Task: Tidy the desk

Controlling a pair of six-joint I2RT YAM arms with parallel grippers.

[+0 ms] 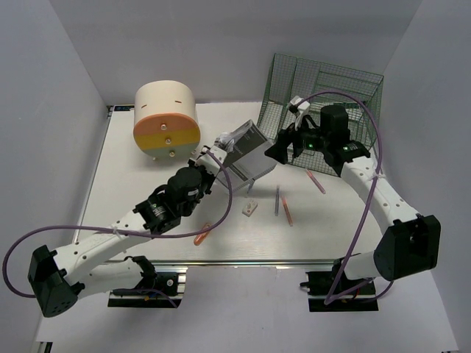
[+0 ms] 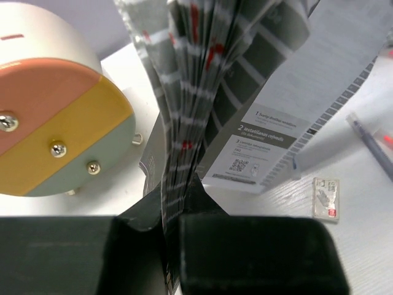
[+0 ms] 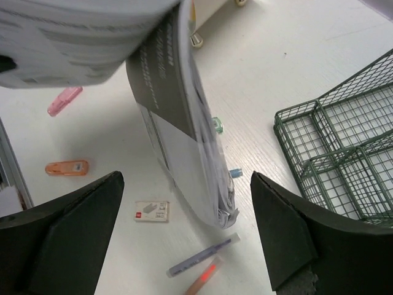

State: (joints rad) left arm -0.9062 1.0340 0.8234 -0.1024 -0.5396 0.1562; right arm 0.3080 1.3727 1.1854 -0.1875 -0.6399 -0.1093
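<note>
The top camera looks down from high behind the near edge, taking in the whole desk [image 1: 121, 176]. Both wrist cameras sit close, facing the same grey booklet [image 2: 276, 92] (from opposite sides) and the white eraser [image 3: 151, 210].

From my screen the tabletop [image 1: 125, 184] looks like white laminate, matt, with a faint wood grain; the rail [image 1: 243, 262] on its near edge is bare silvery metal. The booklet [image 2: 276, 92] is thin paper, its printed grey cover smooth with a slight sheen. The round drawer box [image 2: 55, 123] looks like smooth matt plastic, and its small knobs [image 2: 58, 148] are shiny metal. The rack [image 3: 344, 153] is metal wire under a green coating. The fingers [image 3: 67, 233] of my right hand [image 3: 185, 178] are matt black, a little rough at the edges. The orange clip [image 3: 67, 167] and the purple pen [image 3: 199, 258] look like glossy plastic.
</note>
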